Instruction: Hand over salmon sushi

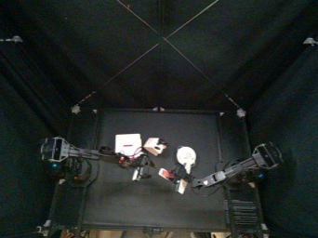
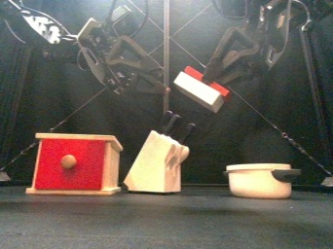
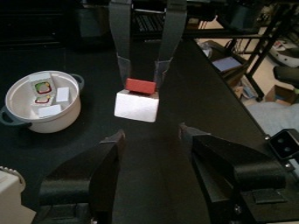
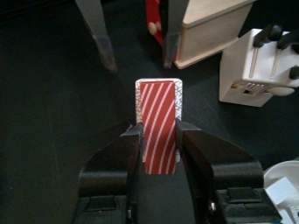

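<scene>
The salmon sushi (image 4: pixel 159 122), a white block with a red-and-white striped top, hangs in the air above the table with my right gripper (image 4: pixel 159 133) shut on its sides. In the front view the salmon sushi (image 2: pixel 202 89) is tilted, high above the knife block. My left gripper (image 3: pixel 152 137) is open and faces the sushi (image 3: pixel 138 100) from the other side, a short way off and not touching it. In the right wrist view, the left gripper's fingers (image 4: pixel 98 37) stand spread just beyond the sushi's far end.
On the table stand a wooden box with a red drawer front (image 2: pixel 77 162), a pale knife block (image 2: pixel 159 161) and a white pot (image 2: pixel 260 180). The left wrist view shows small pieces lying inside the pot (image 3: pixel 14 94). Black curtains close in the table.
</scene>
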Tool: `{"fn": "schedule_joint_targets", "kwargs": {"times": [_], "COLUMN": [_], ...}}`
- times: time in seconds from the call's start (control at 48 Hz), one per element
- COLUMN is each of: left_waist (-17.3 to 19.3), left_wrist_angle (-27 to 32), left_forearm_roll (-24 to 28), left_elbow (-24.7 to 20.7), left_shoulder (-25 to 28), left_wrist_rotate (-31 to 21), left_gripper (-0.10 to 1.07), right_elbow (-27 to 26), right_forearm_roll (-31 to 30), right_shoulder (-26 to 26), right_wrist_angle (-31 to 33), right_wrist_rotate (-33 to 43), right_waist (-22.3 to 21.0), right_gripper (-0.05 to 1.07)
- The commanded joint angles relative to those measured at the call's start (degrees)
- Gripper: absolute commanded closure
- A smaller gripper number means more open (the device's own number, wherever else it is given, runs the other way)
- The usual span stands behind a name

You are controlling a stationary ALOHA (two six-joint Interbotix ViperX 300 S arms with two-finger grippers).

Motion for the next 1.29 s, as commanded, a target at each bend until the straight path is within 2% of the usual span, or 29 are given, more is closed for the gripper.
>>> {"fn": "schedule_joint_targets", "kwargs": {"times": [0.0, 0.25, 0.375, 0.583, 0.875, 1.083, 1.271], "left_waist": [-0.09, -0.79, -0.79, -0.44, 0.18, 0.09, -0.09], "left_wrist_angle": [-0.79, -5.8, -8.17, -8.26, -8.09, -8.44, -9.14], "left_forearm_roll": [-0.18, -0.53, -2.55, -5.01, -4.83, -1.05, 0.09], "left_elbow": [-2.37, -3.25, -4.04, -4.39, -2.46, 1.32, 1.67], "left_shoulder": [0.7, 2.64, 3.87, 5.19, 4.04, 0.18, -0.7], "left_wrist_rotate": [1.93, 7.56, 8.0, 8.09, 8.17, 8.26, 8.17], "left_gripper": [0.1, 0.1, 0.1, 0.1, 0.1, 0.1, 0.07], "right_elbow": [-1.58, -1.85, -2.29, -2.55, -2.46, -2.37, -2.81], "right_forearm_roll": [-0.35, -0.35, -0.35, -0.35, 0.09, 0.26, 0.26], "right_shoulder": [-0.62, -0.26, 0.18, 0.7, 0.88, 0.88, 1.49], "right_wrist_angle": [-0.18, -0.62, -0.53, -0.62, -2.02, -3.78, -4.22], "right_wrist_rotate": [0.09, 0.0, 0.0, -0.18, 0.0, -0.35, -0.44], "right_waist": [0.09, 0.18, 0.18, 0.18, 0.44, 0.44, 0.18], "right_gripper": [0.58, 0.58, 0.58, 0.58, 0.58, 0.58, 0.58]}}
